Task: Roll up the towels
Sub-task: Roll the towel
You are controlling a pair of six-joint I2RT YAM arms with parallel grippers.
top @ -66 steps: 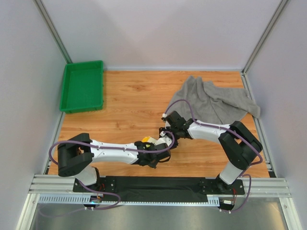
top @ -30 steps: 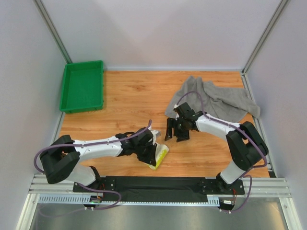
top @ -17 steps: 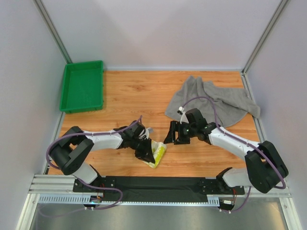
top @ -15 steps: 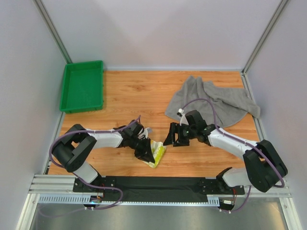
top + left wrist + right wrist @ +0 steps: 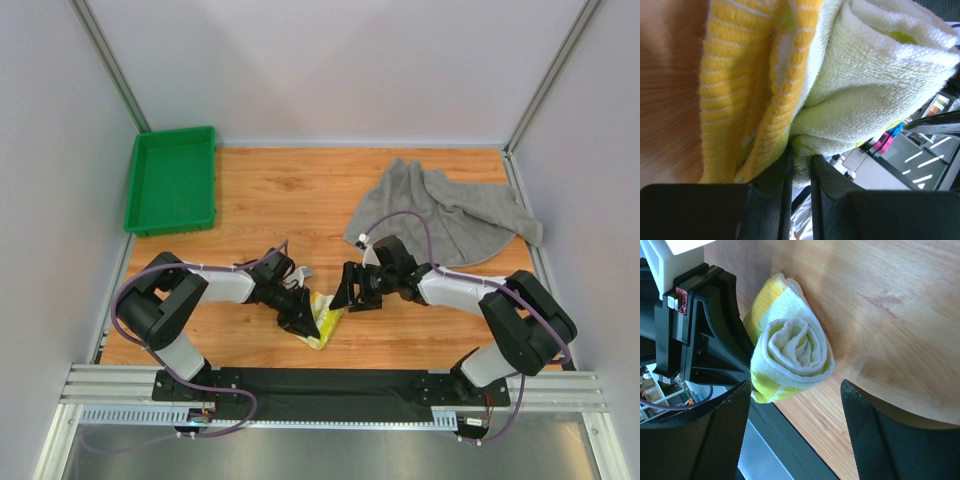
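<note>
The small white-yellow towel [image 5: 325, 322] with a green-yellow print lies rolled near the table's front edge. Its spiral end faces the right wrist view [image 5: 792, 357]. My left gripper [image 5: 303, 321] is shut on the roll's loose edge; in the left wrist view [image 5: 800, 170] the cloth [image 5: 865, 85] is pinched between the jaws. My right gripper [image 5: 345, 292] is open and empty, just right of the roll, its fingers [image 5: 720, 435] either side of it and apart from it. The large grey towel [image 5: 450, 212] lies crumpled at the back right.
A green tray [image 5: 172, 180] stands at the back left by the wall. A black strip [image 5: 330, 385] runs along the table's front edge just below the roll. Frame posts and walls close in both sides.
My left gripper has kept the rolled towel near the front edge, still gripping it. My right gripper let go, drew back, opened, then came left towards the roll's end.
</note>
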